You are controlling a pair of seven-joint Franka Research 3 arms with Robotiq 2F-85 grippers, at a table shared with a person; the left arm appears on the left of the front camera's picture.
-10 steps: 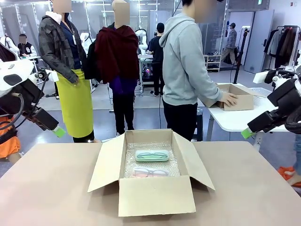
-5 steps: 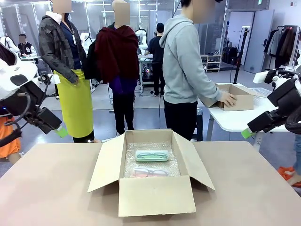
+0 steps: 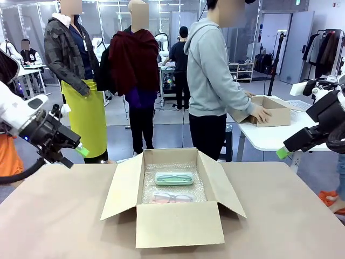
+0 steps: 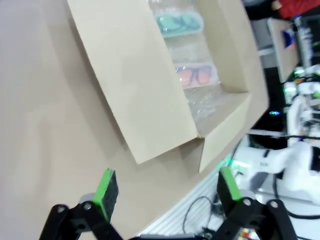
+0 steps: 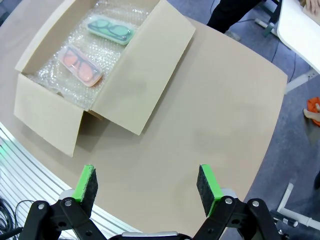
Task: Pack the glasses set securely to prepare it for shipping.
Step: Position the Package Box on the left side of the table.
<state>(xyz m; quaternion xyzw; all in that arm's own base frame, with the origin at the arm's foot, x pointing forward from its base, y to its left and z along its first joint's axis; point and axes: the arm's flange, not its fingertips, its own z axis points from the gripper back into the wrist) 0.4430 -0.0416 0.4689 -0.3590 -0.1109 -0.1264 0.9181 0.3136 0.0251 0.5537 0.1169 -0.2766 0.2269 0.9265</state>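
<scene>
1. At mid-frame in the front view, the mint-green case [image 3: 174, 178] and the pink case [image 3: 172, 197] lay flat inside the cardboard box [image 3: 179, 225].
2. Both rounded, see-through cases rested on crinkly bubble wrap [image 3: 151, 186]. Nothing covered them and the stiff flaps stood open, so I judged padding and closing remained.
3. My left gripper [image 4: 166, 189] and right gripper [image 5: 147, 187] hung empty, jaws wide apart.

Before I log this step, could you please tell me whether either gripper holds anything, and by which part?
Nothing is held: the left gripper and the right gripper are open and empty; the mint-green case and pink case lie in the box.
</scene>
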